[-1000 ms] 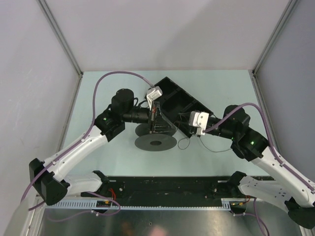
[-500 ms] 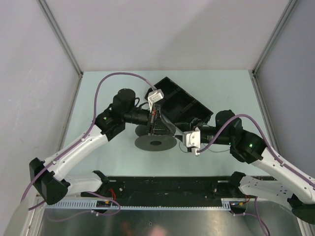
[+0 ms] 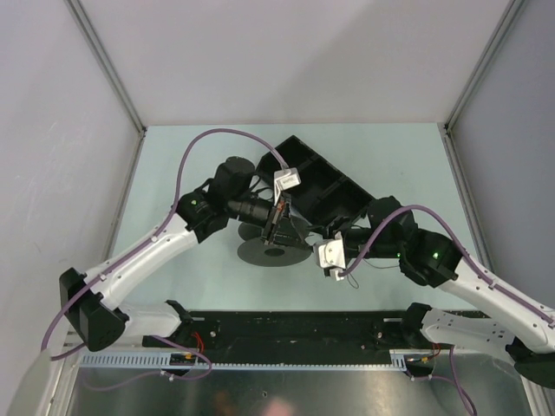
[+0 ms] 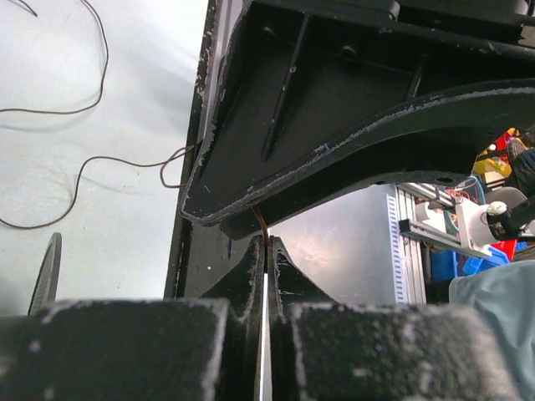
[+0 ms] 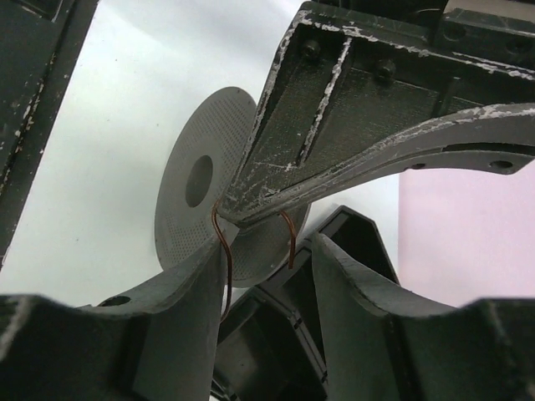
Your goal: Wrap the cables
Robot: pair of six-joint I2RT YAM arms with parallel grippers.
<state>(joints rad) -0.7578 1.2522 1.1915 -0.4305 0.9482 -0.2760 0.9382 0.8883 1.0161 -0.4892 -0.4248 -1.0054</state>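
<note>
The cable [image 4: 125,160] is a thin coppery wire that snakes over the pale table and runs up to my left gripper [image 4: 267,240], which is shut with the wire pinched at its tips. In the top view that left gripper [image 3: 276,227] hangs over the dark grey round spool [image 3: 273,251]. My right gripper [image 5: 269,244] stands open just right of the spool [image 5: 205,188]. A strand of the cable [image 5: 226,267] hooks over the black frame tip above the jaws. It runs down the left finger's inner face, and its other end dangles loose in the gap.
A black compartmented tray [image 3: 323,184] lies diagonally behind the spool, and its rim [image 5: 351,230] shows under the right fingers. Purple hoses [image 3: 195,156] arch over both arms. A black rail [image 3: 295,329] runs along the near table edge.
The right arm has swung left to the spool's right edge, and its jaws have opened wider. The left arm has shifted slightly toward the near edge, still shut on the cable.
</note>
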